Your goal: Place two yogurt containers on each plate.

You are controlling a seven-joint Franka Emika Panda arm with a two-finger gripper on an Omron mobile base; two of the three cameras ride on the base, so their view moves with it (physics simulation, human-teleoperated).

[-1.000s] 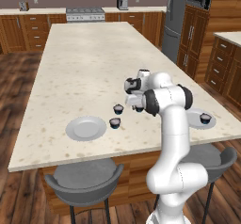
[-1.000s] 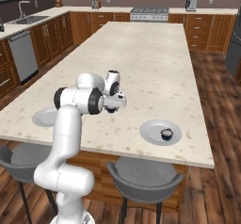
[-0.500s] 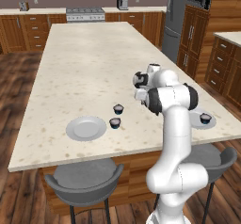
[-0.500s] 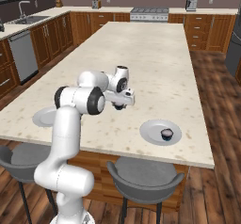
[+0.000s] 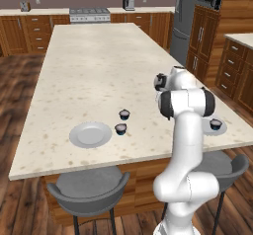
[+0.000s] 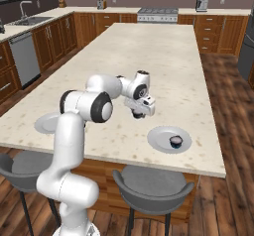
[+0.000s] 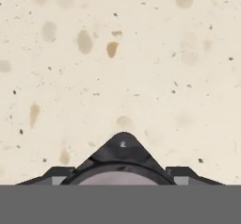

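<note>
The gripper (image 6: 138,114) has carried a yogurt cup (image 7: 120,169) rightward since a second ago, fingers closed on it above bare counter (image 5: 94,66). One cup (image 6: 175,141) sits on the right plate (image 6: 158,139). Two cups (image 5: 124,114) (image 5: 120,128) stand beside the left plate (image 5: 90,134). Grey stools (image 5: 86,187) tuck below. No readable writing.

Rendered scene, bright even light, no glare. Soft faint shadows under plate (image 5: 90,134), cups and stool (image 5: 89,189). Base views slightly soft, coarse. Hand view sharp on speckled counter (image 7: 122,63), no edge distortion.
</note>
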